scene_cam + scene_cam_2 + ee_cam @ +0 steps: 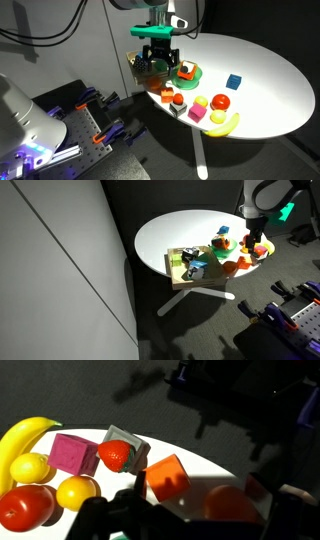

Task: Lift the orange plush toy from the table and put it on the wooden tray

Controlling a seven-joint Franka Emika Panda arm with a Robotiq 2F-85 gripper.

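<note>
White round tabletop: I see the wooden tray (pixel 180 281) at one edge, holding several small coloured items I cannot identify. The orange plush toy (pixel 232 503) lies on the table near the edge, beside the orange block (pixel 166 478); it is rounded, with no discernible long axis. The gripper (pixel 159 64) has its jaws spread wide.

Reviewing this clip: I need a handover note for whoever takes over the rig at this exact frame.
Gripper: open, holding nothing, raised above the table.
Orange plush toy: low in the wrist view, in shadow, beside the orange block. It appears to sit on the table and is not on the tray.
Wooden tray: at the table edge, with a few small things on it.
Done: no grasp yet.
Left: descend, close on the plush, lift it, carry it to the tray, release.
</note>
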